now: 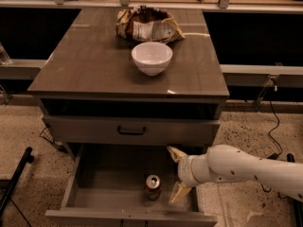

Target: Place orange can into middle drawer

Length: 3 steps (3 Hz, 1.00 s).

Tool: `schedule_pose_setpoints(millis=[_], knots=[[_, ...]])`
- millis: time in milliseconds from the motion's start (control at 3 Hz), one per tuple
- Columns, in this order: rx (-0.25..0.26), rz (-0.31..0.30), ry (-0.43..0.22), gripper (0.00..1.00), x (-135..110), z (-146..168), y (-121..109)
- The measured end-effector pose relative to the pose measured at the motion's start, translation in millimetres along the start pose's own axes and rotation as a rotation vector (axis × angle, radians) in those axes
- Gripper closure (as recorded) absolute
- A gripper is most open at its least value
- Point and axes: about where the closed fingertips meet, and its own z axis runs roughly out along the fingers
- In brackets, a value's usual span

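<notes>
Orange can [152, 187] stood upright on bottom of middle drawer [72, 189], silver top w/ pull tab facing up. Sat toward front of box, approx centre-right. Drawer was pulled out below the cabinet, its front panel at lower edge of view.

Gripper [173, 175] hung inside right part of drawer, just beside can on its right, not touching it. Jaws were spread wide: one tan finger [174, 151] pointed toward back of drawer, the other toward front wall. Nothing held betw. them. White arm [236, 167] reached in from right, over drawer's right wall.

Above: upper drawer front [94, 129] was shut, black bar handle face-on. Worktop [85, 70] carried white bowl [151, 58] near centre & crumpled snack bag [149, 25] just behind it, by back edge. Bowl & bag close; couldn't tell if touching. Black cable [273, 126] ran down to speckled floor [28, 126] right of cabinet.
</notes>
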Motion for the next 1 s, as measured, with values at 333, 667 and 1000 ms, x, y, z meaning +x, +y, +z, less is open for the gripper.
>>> schedule_pose_setpoints(millis=[333,667,1000], knots=[[-0.037,0.085,0.061,0.00,23,-29,0],[-0.107,0.215,0.101,0.00,67,-72,24],[-0.130,0.265,0.090,0.00,93,-104,46]])
